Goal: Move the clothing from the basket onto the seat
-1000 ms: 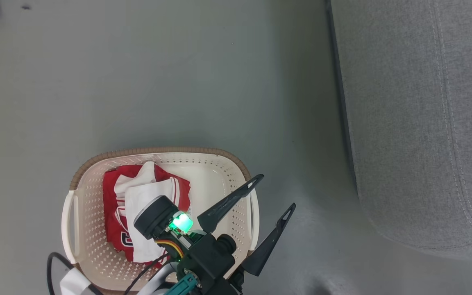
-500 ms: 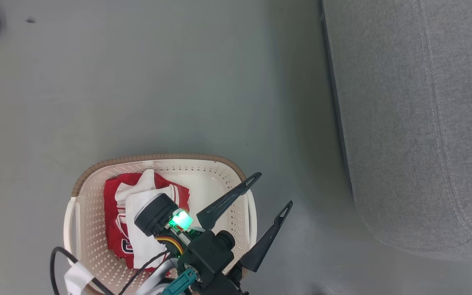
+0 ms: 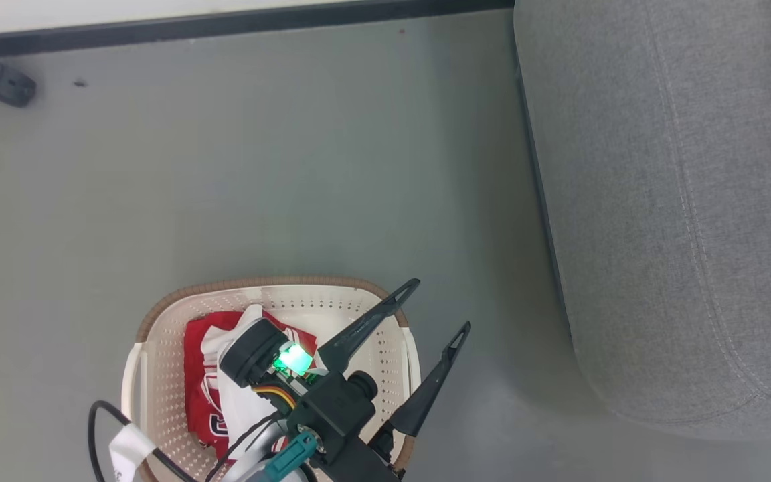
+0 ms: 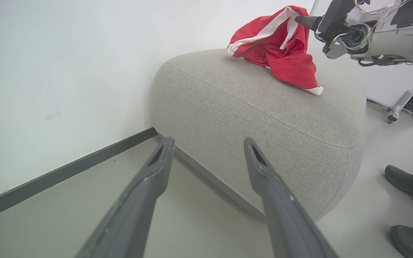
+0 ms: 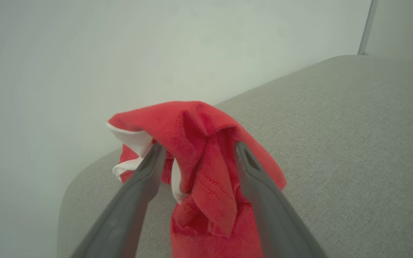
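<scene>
Hovering with its jaws spread wide and nothing between them, the left gripper (image 3: 441,305) hangs over the right side of the basket (image 3: 151,402), probably poised for the jersey (image 3: 199,365) lying crumpled inside. Well apart, the right gripper (image 5: 199,147) reaches over the seat (image 4: 246,107), its jaws also apart, a red garment (image 4: 281,50) draped over the tips and sagging onto the seat's top, which suggests a release rather than a grip. One piece looks delivered; the other is yet to be lifted.
</scene>
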### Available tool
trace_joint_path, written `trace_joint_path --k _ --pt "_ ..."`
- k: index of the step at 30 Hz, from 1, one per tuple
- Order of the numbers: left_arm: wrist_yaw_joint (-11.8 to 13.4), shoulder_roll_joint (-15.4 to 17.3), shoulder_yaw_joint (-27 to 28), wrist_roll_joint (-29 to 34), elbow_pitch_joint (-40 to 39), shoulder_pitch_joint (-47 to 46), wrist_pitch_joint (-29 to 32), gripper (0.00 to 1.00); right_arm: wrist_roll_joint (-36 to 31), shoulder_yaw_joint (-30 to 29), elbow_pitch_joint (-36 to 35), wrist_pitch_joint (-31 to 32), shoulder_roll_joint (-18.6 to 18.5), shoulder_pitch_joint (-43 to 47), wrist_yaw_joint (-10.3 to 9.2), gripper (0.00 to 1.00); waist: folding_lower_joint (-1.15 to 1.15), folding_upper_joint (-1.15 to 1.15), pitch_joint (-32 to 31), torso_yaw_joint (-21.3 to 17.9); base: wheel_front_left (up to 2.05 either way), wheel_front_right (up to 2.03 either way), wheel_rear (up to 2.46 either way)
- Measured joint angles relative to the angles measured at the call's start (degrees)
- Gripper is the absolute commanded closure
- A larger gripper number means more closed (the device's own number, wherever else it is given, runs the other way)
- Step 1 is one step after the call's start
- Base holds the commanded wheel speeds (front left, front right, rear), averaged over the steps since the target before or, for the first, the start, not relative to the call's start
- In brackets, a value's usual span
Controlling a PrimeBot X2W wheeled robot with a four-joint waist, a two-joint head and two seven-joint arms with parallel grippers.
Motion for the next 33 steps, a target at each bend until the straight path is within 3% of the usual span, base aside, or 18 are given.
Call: trace_joint_path --k 15,33 --pt "1.93 -0.78 1.49 -1.93 4.56 4.98 -2.55 0.00 -3.35 3.26 -2.99 -1.43 6.67 11.20 0.08 0.00 0.00 0.00 -8.89 0.53 0.00 0.00 0.00" --pt "6.66 -0.54 11.88 -6.91 7.99 12.86 -4.98 0.00 -9.53 9.00 -19.83 -1.49 13.48 26.88 1.00 0.00 -0.01 -0.01 -20.23 2.03 0.00 0.00 0.00"
